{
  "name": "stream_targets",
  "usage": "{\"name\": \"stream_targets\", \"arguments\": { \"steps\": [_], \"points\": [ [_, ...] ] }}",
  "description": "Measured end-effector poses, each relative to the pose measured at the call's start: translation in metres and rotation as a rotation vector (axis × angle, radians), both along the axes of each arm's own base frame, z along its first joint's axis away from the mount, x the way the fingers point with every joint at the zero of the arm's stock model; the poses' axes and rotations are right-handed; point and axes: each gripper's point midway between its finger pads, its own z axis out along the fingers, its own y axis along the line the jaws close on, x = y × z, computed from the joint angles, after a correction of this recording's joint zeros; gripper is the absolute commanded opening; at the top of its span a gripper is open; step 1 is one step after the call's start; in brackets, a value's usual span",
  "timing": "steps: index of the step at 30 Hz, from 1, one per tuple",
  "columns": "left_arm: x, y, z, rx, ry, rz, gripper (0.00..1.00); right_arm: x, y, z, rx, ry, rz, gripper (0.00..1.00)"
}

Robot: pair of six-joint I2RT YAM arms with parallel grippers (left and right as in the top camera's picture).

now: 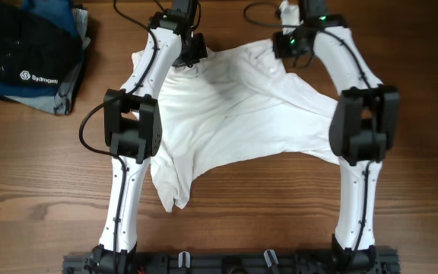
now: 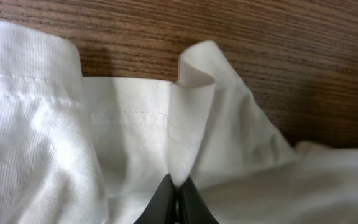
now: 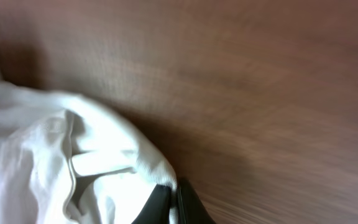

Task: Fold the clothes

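The clothes (image 1: 234, 114), one large white garment of thin wrinkly cloth, lie spread across the middle of the wooden table. My left gripper (image 1: 191, 62) is at the garment's far left edge, shut on a pinched fold of white cloth (image 2: 185, 124) near a stitched hem. My right gripper (image 1: 286, 47) is at the garment's far right corner, shut on the ribbed edge of the cloth (image 3: 160, 168), with the jaws' tips (image 3: 174, 196) pressed together over it. No striped part shows.
A dark blue-black folded stack with a white logo (image 1: 29, 57) lies at the table's far left. Bare wood (image 1: 280, 198) runs along the front, between the two arm bases.
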Motion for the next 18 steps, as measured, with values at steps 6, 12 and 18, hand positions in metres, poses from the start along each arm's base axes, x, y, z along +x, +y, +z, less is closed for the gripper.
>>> {"name": "stream_targets", "arguments": {
  "steps": [6,12,18],
  "points": [
    [0.001,0.003,0.000,0.017,-0.005,0.006,0.04,0.010,-0.029,0.101,-0.003,-0.197,-0.040,0.04],
    [0.003,0.008,0.000,0.042,-0.013,0.016,0.04,0.003,-0.036,0.135,-0.024,-0.249,-0.026,0.04],
    [0.007,0.013,0.001,0.057,-0.027,0.032,0.04,-0.030,-0.023,0.113,-0.001,-0.089,0.014,0.04]
  ]
}}
